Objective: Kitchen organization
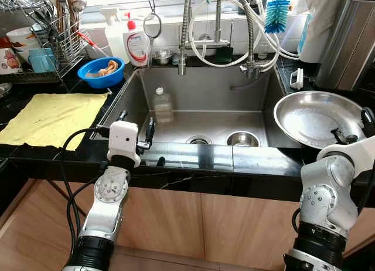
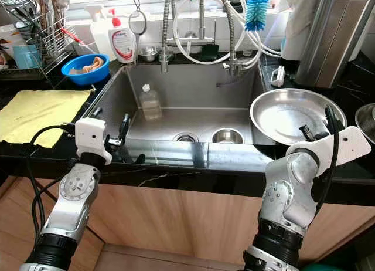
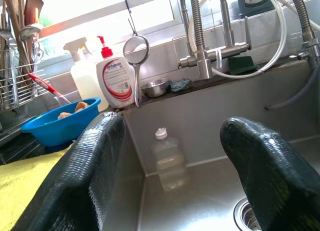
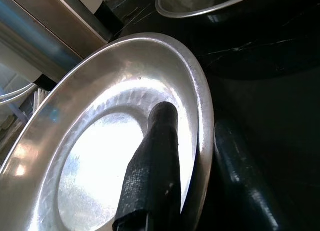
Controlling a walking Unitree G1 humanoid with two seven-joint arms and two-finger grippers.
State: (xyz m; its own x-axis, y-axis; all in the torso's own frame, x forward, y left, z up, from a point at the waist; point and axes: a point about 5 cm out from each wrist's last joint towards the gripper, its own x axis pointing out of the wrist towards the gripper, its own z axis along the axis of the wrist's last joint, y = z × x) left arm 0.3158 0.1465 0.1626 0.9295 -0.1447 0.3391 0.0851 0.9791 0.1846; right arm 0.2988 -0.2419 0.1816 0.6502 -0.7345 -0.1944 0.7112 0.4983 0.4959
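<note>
Right gripper (image 4: 192,166): it pinches the rim of the big steel plate (image 1: 310,115). 1 finger lies inside the plate and 1 sits under the rim.
Steel plate: middle right of the left eye view, tipped, held over the black counter (image 1: 252,162) next to the sink (image 1: 199,95).
Left gripper (image 3: 170,161): its 2 fingers are spread wide and hold nothing. It sits at the front edge of the sink, lower left of the left eye view.
In the sink: a clear bottle (image 1: 162,105) with a white cap stands at the back left. 2 drains sit in the floor of the sink.
Step now: my guess is the plate is being carried to a new spot.
How to do it well: keep the pinch tight, since the shiny rim looks slippery. Move slowly and keep the plate away from the tap hoses (image 1: 252,30).
Other things: a blue bowl (image 1: 101,71) and a yellow cloth (image 1: 50,118) sit at the upper left.
Writing: the white soap bottle (image 1: 137,45) has a red label, but the words are too small to read.
</note>
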